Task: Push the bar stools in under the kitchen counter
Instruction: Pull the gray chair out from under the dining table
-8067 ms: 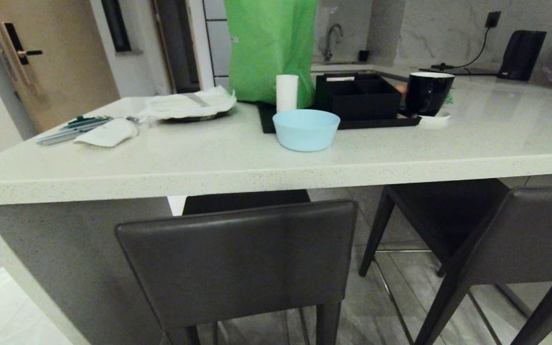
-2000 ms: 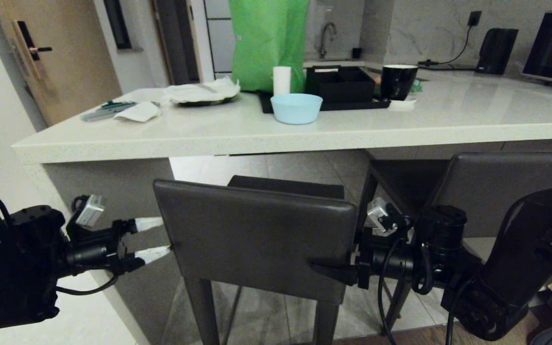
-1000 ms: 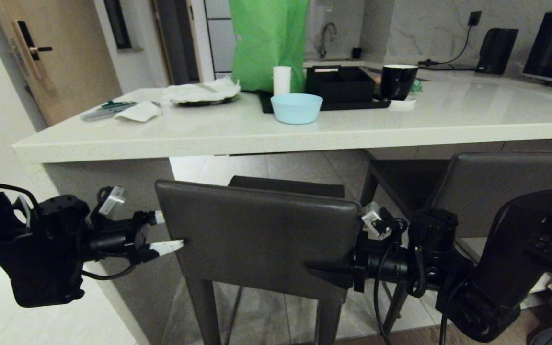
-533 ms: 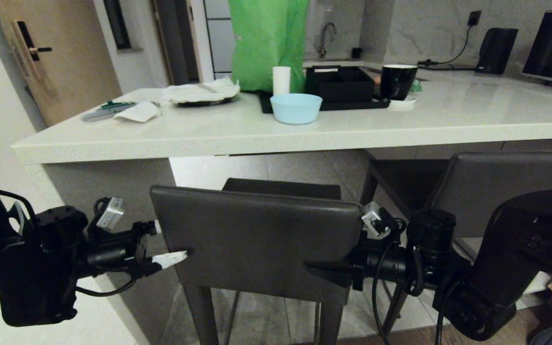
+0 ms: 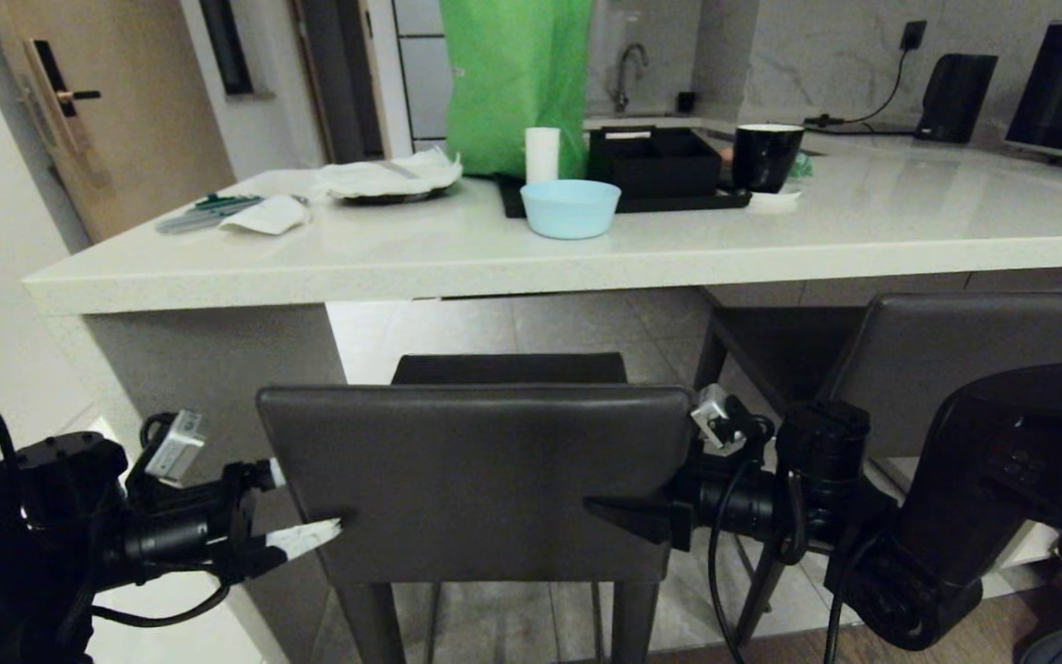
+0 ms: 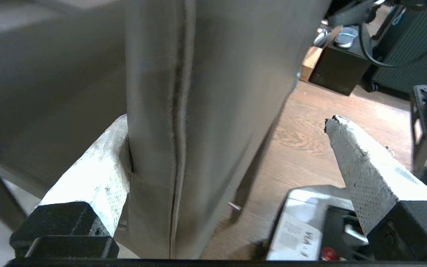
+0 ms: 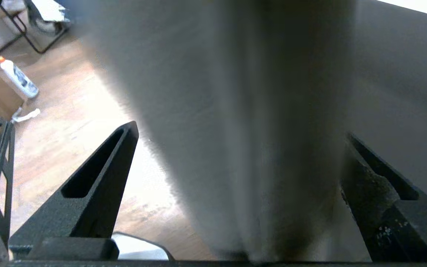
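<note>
Pale tabletop carried blue bowl near front edge. Near stool stood short of it; left gripper and right gripper spread wide, straddling backrest sides. Second stool at right.

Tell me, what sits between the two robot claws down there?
The near bar stool's backrest spans between the left gripper and right gripper, shown in the head view.

We see dim, even indoor light with a soft sheen on the kitchen counter; our right wrist view blurs heavily (the close stool backrest especially).
</note>
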